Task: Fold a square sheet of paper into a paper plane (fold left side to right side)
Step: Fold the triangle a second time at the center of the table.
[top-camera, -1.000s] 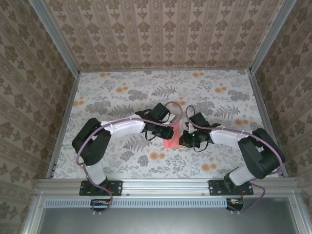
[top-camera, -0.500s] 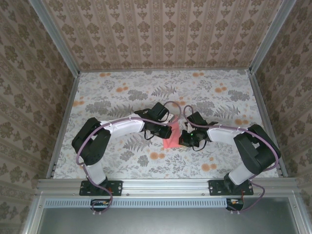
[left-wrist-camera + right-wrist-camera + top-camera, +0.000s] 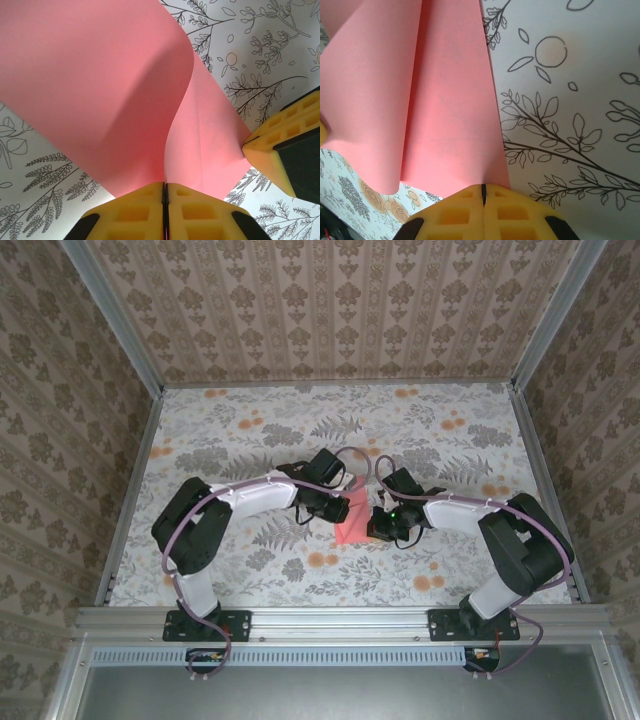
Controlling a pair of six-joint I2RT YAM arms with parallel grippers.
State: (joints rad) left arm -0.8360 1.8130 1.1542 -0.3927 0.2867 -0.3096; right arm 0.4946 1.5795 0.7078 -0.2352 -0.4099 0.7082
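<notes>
The square sheet of paper (image 3: 349, 526), salmon pink, lies mid-table between both grippers. My left gripper (image 3: 165, 186) is shut on one edge and holds that flap lifted, curling over the rest of the sheet (image 3: 100, 85). My right gripper (image 3: 483, 189) is shut, its tips resting on the flat part (image 3: 450, 110) near its corner, beside a lengthwise crease. In the top view the left gripper (image 3: 340, 506) is at the sheet's far-left side and the right gripper (image 3: 377, 527) at its right side. One right finger (image 3: 280, 145) touches the sheet's corner. A paper plane is out of view.
The floral tablecloth (image 3: 250, 440) covers the table, bounded by patterned walls and metal rails (image 3: 130, 490). Both arms reach inward from the near edge, their wrists close together over the middle, cables looping above them.
The right arm's elbow drew inward. The left gripper shifted slightly left with the flap, and a little more pink paper now shows between the grippers.
</notes>
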